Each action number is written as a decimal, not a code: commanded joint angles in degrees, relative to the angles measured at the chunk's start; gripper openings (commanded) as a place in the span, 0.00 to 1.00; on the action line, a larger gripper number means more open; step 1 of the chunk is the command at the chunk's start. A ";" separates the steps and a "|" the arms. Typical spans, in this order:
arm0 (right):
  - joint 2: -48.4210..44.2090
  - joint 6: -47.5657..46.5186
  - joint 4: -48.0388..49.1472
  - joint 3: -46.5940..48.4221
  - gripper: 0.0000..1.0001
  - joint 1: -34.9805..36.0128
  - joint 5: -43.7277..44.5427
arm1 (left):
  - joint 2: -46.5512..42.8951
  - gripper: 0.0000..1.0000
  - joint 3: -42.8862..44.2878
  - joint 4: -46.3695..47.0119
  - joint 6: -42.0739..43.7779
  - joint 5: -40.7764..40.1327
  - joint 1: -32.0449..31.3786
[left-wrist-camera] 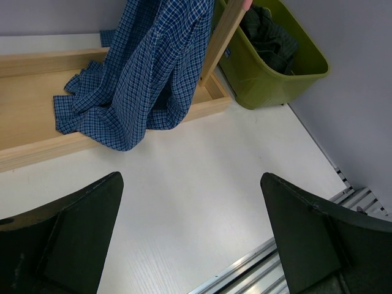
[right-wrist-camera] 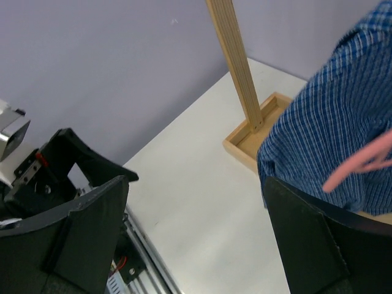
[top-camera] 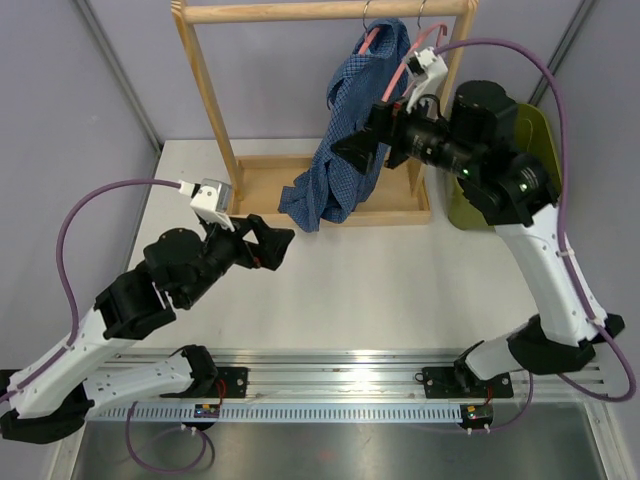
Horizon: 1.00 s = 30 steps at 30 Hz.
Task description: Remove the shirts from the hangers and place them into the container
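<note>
Two claws, both spread wide, nothing between fingers. Left claw point(top-camera: 275, 245) above bench point(top-camera: 400, 290), just in front of rack's base tray point(top-camera: 262, 178), apart from cloth. Right claw point(top-camera: 360, 142) raised, close against right side of blue shirt point(top-camera: 340, 190); contact cannot be told. Blue shirt hangs on pink hanger point(top-camera: 372, 38) from rack's top bar point(top-camera: 300, 12), tail heaped on base tray. Second hanger point(top-camera: 424, 40) beside it on same bar. Dark shirt point(left-wrist-camera: 269, 33) lies in green bin point(left-wrist-camera: 269, 82) at bench's far right edge, beside rack.
</note>
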 commanded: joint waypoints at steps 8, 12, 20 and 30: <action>25.53 -2.73 -11.27 29.87 0.99 7.91 34.62 | -5.04 0.99 -2.88 3.46 -1.64 -0.51 0.13; 28.19 -3.95 -8.92 31.12 0.99 10.82 47.02 | -6.71 0.99 -4.20 3.11 -2.08 -0.86 0.13; 30.90 -6.76 -3.11 32.78 0.88 13.64 56.97 | -8.65 0.99 -5.78 2.67 -2.78 -1.13 0.13; 34.07 -5.01 -3.72 34.90 0.75 11.79 58.04 | -11.46 0.99 -6.83 1.09 -3.83 -2.18 0.13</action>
